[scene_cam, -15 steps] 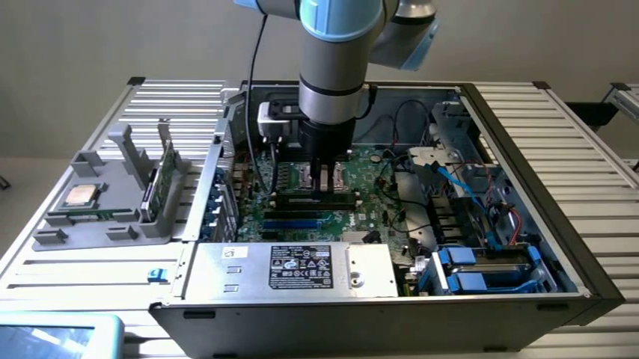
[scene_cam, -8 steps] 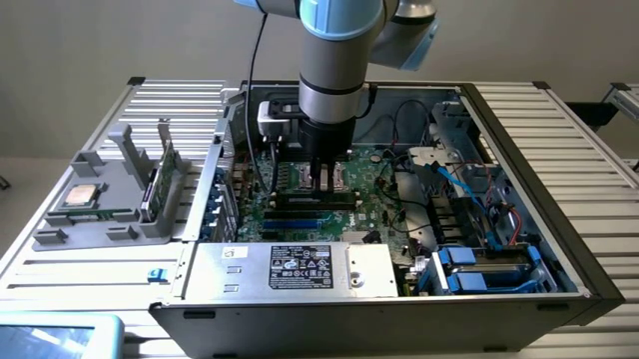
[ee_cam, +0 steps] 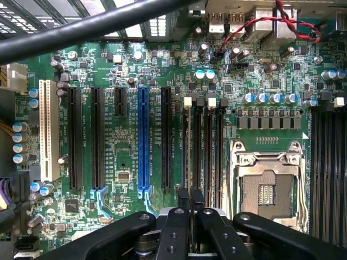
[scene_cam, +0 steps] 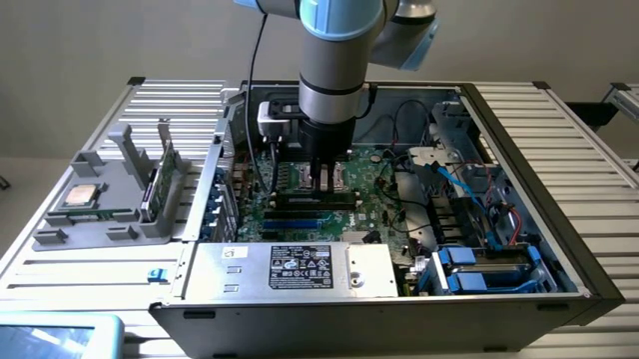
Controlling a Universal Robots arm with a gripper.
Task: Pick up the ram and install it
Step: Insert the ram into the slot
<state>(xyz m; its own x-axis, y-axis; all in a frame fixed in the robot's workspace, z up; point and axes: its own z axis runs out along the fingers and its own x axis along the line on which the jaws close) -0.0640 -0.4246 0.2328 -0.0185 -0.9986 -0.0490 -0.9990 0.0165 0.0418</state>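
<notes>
Installation looks close to done. In the open grey metal computer case [scene_cam: 399,321], the arm reaches down to the middle of the green motherboard [ee_cam: 124,151]. The black gripper [scene_cam: 322,187] has its fingers drawn narrow, apparently pinching the ram [scene_cam: 299,197], a thin green stick standing edge-on in the dark memory slots [ee_cam: 209,146]. Whether it is fully seated I cannot tell; release remains.

— Where is the ram [scene_cam: 302,199] sitting?
— I see it on edge, level, a long thin green stick with dark chips, down along the memory slots [ee_cam: 209,146] beside the processor socket [ee_cam: 267,189], its top edge clamped in the pincer [scene_cam: 322,188].
</notes>
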